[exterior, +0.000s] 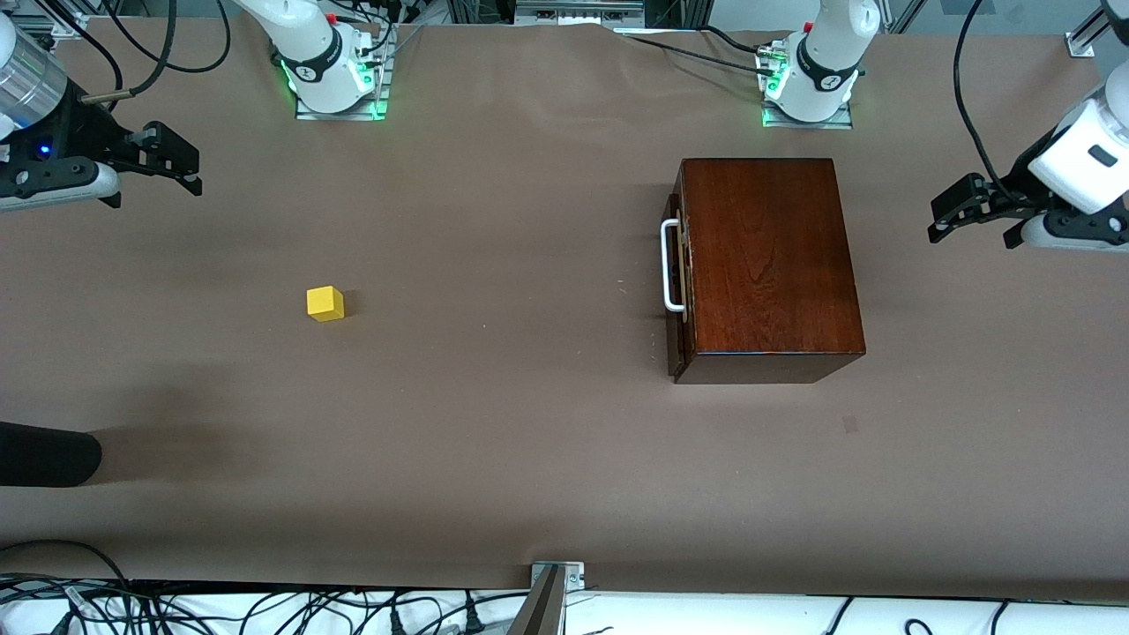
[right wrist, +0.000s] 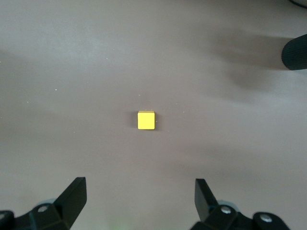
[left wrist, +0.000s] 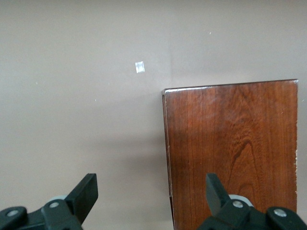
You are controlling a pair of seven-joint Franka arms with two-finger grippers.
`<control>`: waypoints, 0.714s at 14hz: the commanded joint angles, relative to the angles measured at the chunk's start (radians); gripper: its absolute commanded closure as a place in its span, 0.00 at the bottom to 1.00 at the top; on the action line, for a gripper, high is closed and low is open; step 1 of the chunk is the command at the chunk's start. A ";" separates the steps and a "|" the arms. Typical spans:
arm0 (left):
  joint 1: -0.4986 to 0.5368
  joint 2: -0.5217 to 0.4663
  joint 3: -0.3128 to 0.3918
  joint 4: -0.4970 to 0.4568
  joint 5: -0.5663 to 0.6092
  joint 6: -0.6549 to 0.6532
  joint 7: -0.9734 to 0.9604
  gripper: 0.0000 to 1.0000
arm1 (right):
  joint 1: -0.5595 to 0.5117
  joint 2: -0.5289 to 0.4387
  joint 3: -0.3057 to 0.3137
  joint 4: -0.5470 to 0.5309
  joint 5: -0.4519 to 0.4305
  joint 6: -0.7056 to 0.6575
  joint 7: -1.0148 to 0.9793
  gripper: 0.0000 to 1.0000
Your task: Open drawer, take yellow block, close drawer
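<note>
You have the brown worktop point(exterior: 529, 423) spread across the whole front view, with both arm bases along its robot edge.

The biggest thing on it is the dark mahogany box point(exterior: 772, 265), sitting toward the left arm's end, close to that arm's base. Your drawer point(exterior: 677, 291) is fully shut in it: the reddish-brown front lies flush with the box on the side facing the right arm's end, and the white bar handle point(exterior: 670, 266) stands out from that front. Nothing touches the handle. In the left wrist view you see only the box top point(left wrist: 230, 153) and bare worktop beside it, with a small pale mark point(left wrist: 139, 67) on the surface a little way off.

Your left gripper point(exterior: 948, 220) hangs in the air over the worktop at the left arm's end, beside the box and apart from it. Its fingers point(left wrist: 86, 191) are spread wide and hold nothing.

Your right gripper point(exterior: 181, 168) hangs over the right arm's end of the worktop, fingers point(right wrist: 74, 196) likewise wide apart and empty.

The yellow block point(exterior: 325, 302) is not in the drawer. It sits out on the open worktop, well apart from the box toward the right arm's end, and nearer the front camera than the right arm's base. In the right wrist view the block point(right wrist: 146, 120) lies on the surface below the open fingers, clear of both.

A dark rounded object point(exterior: 44, 454) juts in at the worktop's edge on the right arm's end.
</note>
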 commanded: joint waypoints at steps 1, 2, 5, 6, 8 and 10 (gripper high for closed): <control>-0.011 -0.053 0.014 -0.067 -0.007 0.019 -0.016 0.00 | -0.011 0.014 0.000 0.028 0.012 -0.022 0.002 0.00; -0.013 -0.054 0.014 -0.067 -0.006 0.019 -0.025 0.00 | -0.014 0.021 -0.003 0.030 0.012 -0.022 0.002 0.00; -0.027 -0.056 0.014 -0.067 -0.007 0.020 -0.026 0.00 | -0.014 0.023 -0.004 0.032 -0.005 -0.003 0.002 0.00; -0.027 -0.056 0.014 -0.067 -0.007 0.020 -0.026 0.00 | -0.014 0.024 -0.004 0.033 -0.005 0.001 0.002 0.00; -0.030 -0.059 0.014 -0.065 -0.007 0.020 -0.025 0.00 | -0.014 0.023 -0.003 0.033 0.004 0.012 0.005 0.00; -0.043 -0.062 0.014 -0.065 -0.007 0.019 -0.026 0.00 | -0.012 0.023 -0.003 0.036 0.001 0.012 0.015 0.00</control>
